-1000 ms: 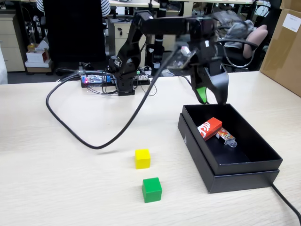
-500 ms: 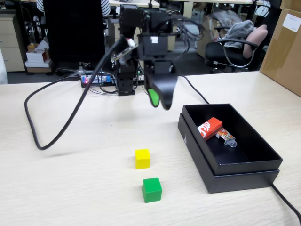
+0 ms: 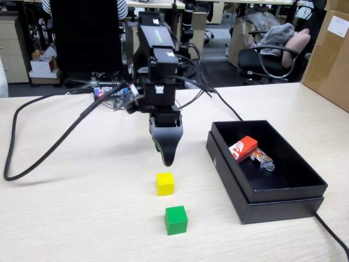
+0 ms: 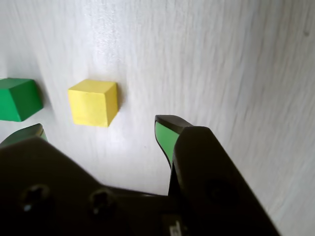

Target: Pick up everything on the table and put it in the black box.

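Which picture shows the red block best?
The fixed view: the red block lies inside the black box, plainly seen. The wrist view misses it, showing only the yellow cube, green cube and gripper.

The beige table (image 3: 65,218) carries a yellow cube (image 3: 165,183), green cube (image 3: 176,220) and black box (image 3: 256,204).

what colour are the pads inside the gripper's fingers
Green; the pads line the black gripper, clearest in the wrist view.

Bare counter (image 3: 82,207) lies open at 9 o'clock of the yellow cube (image 3: 165,183). The green cube (image 3: 176,220) crowds its 6 o'clock, near but apart. The black box (image 3: 240,196) walls off 3 o'clock.
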Robot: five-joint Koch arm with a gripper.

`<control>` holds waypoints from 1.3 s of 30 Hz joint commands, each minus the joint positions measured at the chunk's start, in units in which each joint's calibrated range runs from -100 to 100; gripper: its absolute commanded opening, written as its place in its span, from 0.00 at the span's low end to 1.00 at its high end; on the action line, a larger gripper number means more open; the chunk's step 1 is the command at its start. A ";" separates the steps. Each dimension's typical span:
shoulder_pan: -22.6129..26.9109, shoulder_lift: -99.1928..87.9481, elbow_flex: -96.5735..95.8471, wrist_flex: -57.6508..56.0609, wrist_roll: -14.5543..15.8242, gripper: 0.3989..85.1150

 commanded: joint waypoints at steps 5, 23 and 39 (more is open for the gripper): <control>-0.68 6.59 10.32 1.80 -0.44 0.51; -0.10 20.47 20.02 1.89 -0.83 0.51; -0.24 26.44 22.38 2.06 -1.22 0.44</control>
